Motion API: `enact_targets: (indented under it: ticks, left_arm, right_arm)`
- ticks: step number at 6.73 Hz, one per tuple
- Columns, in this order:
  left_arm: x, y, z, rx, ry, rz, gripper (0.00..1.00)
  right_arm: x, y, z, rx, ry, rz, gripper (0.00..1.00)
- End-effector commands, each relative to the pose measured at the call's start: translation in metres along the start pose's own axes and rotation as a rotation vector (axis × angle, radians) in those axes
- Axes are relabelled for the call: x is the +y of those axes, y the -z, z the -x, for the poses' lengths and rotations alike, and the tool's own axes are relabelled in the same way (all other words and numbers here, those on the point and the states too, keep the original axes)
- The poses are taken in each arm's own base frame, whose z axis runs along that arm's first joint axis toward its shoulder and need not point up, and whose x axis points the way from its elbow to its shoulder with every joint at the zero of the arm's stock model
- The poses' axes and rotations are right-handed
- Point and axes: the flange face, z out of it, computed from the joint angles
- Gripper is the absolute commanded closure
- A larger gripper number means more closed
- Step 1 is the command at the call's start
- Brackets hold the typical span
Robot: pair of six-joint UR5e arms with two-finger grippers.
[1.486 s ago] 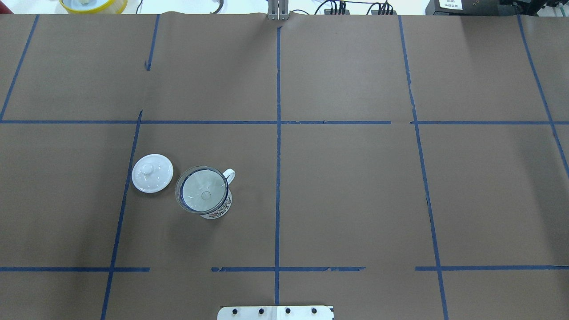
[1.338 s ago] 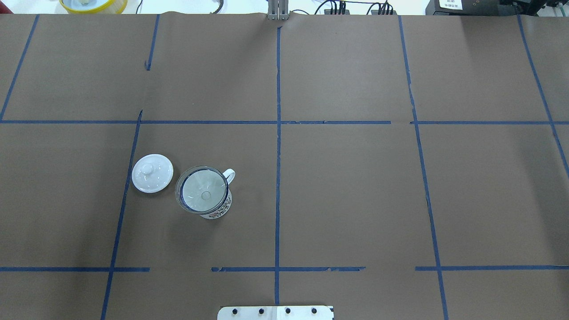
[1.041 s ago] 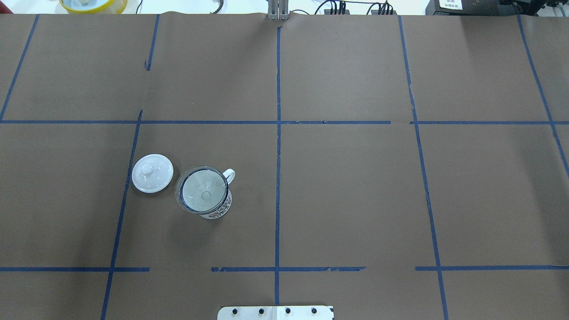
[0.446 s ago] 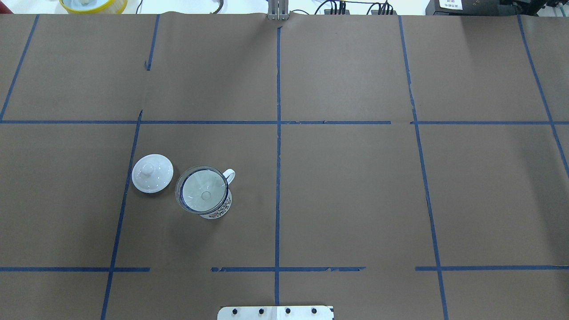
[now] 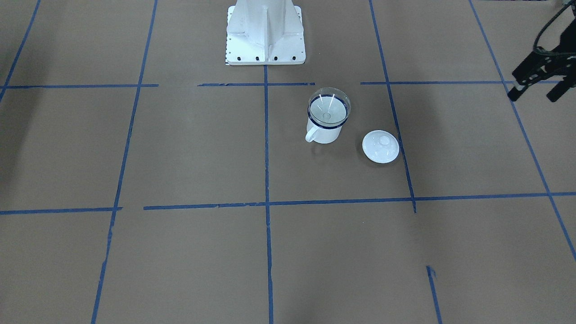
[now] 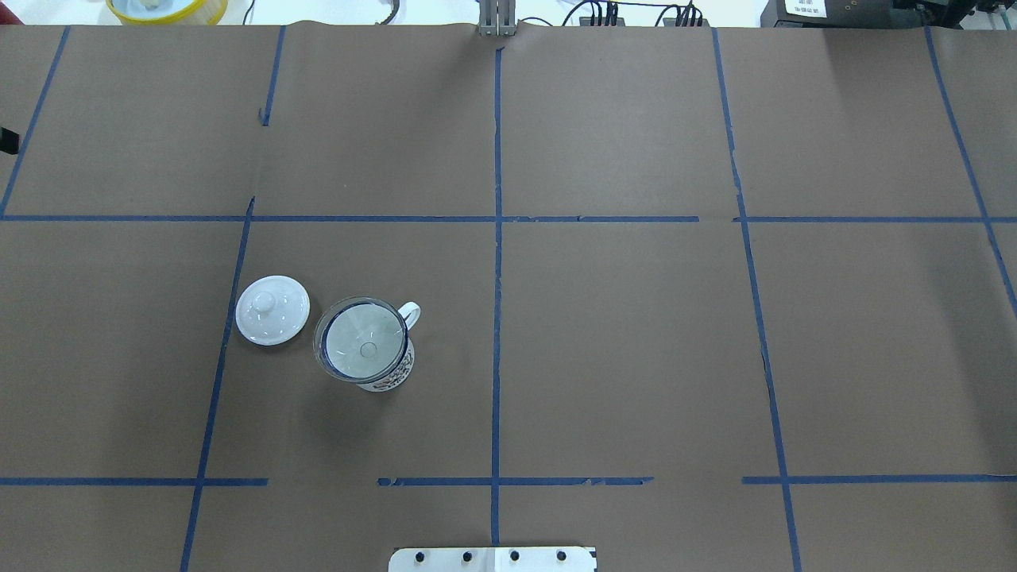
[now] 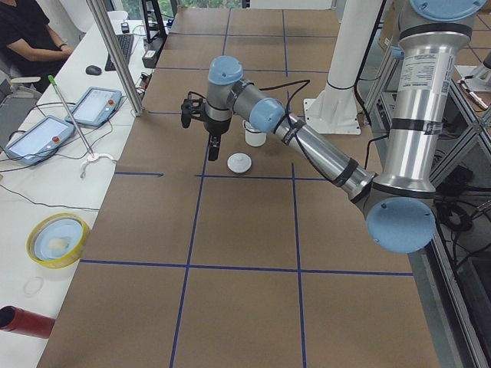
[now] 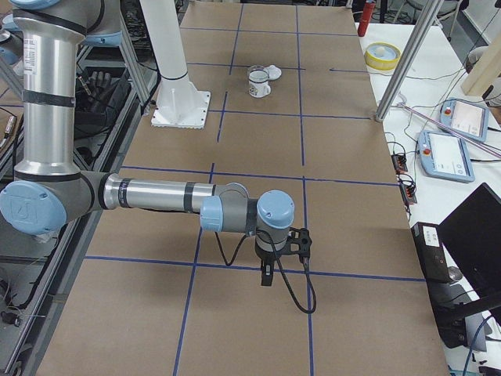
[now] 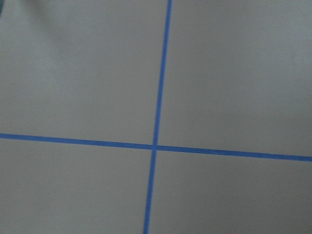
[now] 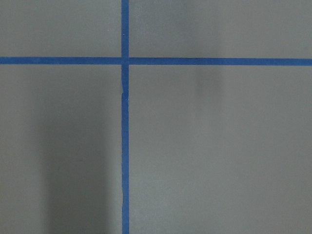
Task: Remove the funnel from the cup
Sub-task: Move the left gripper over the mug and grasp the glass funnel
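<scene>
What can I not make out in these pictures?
The funnel spout: inside the cup, whose wall hides its length.
The left gripper: mostly past the overhead view's left edge.
The right gripper: right side view only, small.
The cup's print: overhead, too small.

text: none legible | white label [image 6: 806, 6]: print too small

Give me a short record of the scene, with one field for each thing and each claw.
funnel: seated in the cup, untouched
cup: upright on the table
lid: on the table beside the cup, apart from it
left claw: open, empty, far from the cup
right claw: far from the cup; open
</scene>
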Motion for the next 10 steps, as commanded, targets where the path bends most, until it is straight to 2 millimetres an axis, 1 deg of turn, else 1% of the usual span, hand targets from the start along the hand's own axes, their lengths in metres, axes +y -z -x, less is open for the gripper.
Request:
enact_targets:
  ticks: [1,2,3,4,5,6,7,8,9,10]
  left_arm:
    - [0.027,-0.052,-0.122,0.014,0.022,0.024,0.0]
    - [0.035,-0.065,-0.168,-0.043,0.008,0.012,0.0]
    - [0.052,-0.067,-0.227,-0.09,-0.028,0.045,0.0]
    - [0.072,-0.075,-0.264,-0.106,-0.023,0.068,0.0]
    - [0.1,-0.111,-0.299,-0.154,-0.016,0.043,0.0]
    - [0.129,-0.144,-0.325,-0.178,-0.013,0.044,0.0]
    - [0.146,-0.151,-0.334,-0.142,0.02,0.06,0.0]
    - [0.175,-0.163,-0.344,-0.143,0.035,0.098,0.0]
    - [0.188,-0.177,-0.35,-0.151,0.041,0.118,0.0]
    - [0.185,-0.204,-0.35,-0.143,0.038,0.113,0.0]
  right_arm:
    - [0.0,0.0,0.0,0.0,0.0,0.0,0.0]
    - [0.0,0.0,0.0,0.0,0.0,0.0,0.0]
    - [0.0,0.0,0.0,0.0,0.0,0.0,0.0]
    - [0.0,0.0,0.0,0.0,0.0,0.0,0.0]
    - [0.0,0.0,0.0,0.0,0.0,0.0,0.0]
    - [0.0,0.0,0.0,0.0,0.0,0.0,0.0]
    - [0.0,0.0,0.0,0.0,0.0,0.0,0.0]
    - [0.0,0.0,0.0,0.0,0.0,0.0,0.0]
    - [0.0,0.0,0.0,0.0,0.0,0.0,0.0]
    - [0.0,0.0,0.0,0.0,0.0,0.0,0.0]
